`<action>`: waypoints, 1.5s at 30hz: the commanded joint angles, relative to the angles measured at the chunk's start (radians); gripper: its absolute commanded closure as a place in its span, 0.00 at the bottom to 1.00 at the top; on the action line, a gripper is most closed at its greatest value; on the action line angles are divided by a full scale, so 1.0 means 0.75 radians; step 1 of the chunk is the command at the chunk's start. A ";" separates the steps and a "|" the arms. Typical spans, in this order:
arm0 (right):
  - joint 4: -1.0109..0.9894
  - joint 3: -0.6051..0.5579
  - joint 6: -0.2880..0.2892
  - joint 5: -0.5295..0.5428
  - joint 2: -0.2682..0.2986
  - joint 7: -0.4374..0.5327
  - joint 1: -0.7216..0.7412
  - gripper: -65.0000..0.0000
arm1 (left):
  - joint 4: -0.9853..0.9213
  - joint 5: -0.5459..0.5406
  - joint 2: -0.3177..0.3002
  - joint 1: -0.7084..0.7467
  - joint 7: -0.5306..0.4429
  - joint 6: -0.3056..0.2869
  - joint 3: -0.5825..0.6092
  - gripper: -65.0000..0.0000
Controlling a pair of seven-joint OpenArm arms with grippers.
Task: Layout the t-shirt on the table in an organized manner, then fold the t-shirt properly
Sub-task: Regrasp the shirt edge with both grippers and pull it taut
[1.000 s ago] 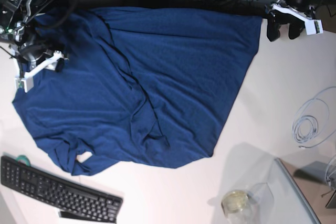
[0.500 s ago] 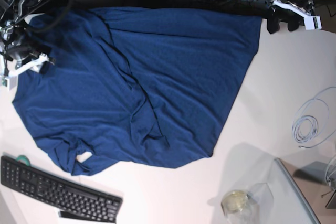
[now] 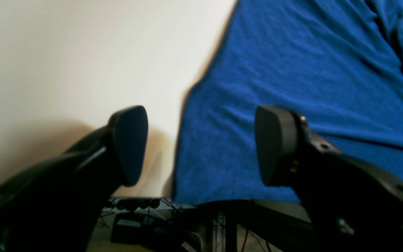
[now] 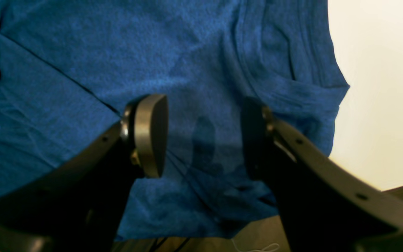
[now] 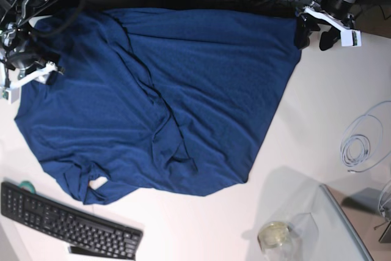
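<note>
I'm seeing the t-shirt [image 5: 165, 96] lying spread and wrinkled across the bench [image 5: 324, 126]. My left hand [image 5: 311, 35] is hovering open at its far right corner; my right hand [image 4: 201, 136] is hovering open over its left edge.

The t-shirt [image 5: 183, 102] is soft, matt navy knit cloth, creased in places. The table [image 5: 330, 120] is smooth and white, faintly glossy. The left gripper [image 3: 201, 145] has matt black plastic fingers.
</note>
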 commanded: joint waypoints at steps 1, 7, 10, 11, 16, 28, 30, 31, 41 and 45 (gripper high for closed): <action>0.028 0.005 0.011 0.013 0.008 0.017 0.003 0.52 | 0.021 -0.017 -0.014 0.009 -0.031 -0.011 -0.009 0.30; 0.038 0.007 0.011 0.015 0.010 0.024 -0.021 0.52 | 0.017 -0.017 -0.018 0.009 -0.029 -0.011 -0.009 0.30; 0.038 0.007 0.011 0.015 0.010 0.024 -0.021 0.52 | 0.017 -0.015 -0.018 0.009 -0.029 -0.011 -0.009 0.30; 0.038 0.007 0.011 0.015 0.010 0.024 -0.021 0.52 | 0.017 -0.015 -0.020 0.009 -0.029 -0.011 -0.009 0.30; 0.038 0.007 0.011 0.015 0.012 0.024 -0.021 0.52 | 0.015 -0.017 -0.061 -0.017 0.100 -0.011 -0.007 0.30; 0.038 0.007 0.013 0.013 0.020 0.022 -0.037 0.52 | 0.015 -0.017 -0.208 -0.011 0.145 -0.011 0.198 0.30; 0.038 0.005 0.013 0.013 0.022 0.024 -0.040 0.52 | 0.005 -0.017 -0.206 -0.017 0.145 -0.011 0.200 0.30; 0.038 0.005 0.013 0.013 0.022 0.024 -0.040 0.52 | -0.005 -0.017 -0.204 -0.019 0.145 -0.011 0.200 0.30; 0.038 0.005 0.013 0.013 0.024 0.024 -0.040 0.52 | -0.106 -0.017 -0.206 -0.056 0.143 -0.011 0.194 0.30; 0.038 0.005 0.013 0.013 0.024 0.024 -0.040 0.52 | -0.146 -0.017 -0.206 -0.068 0.143 -0.011 0.194 0.30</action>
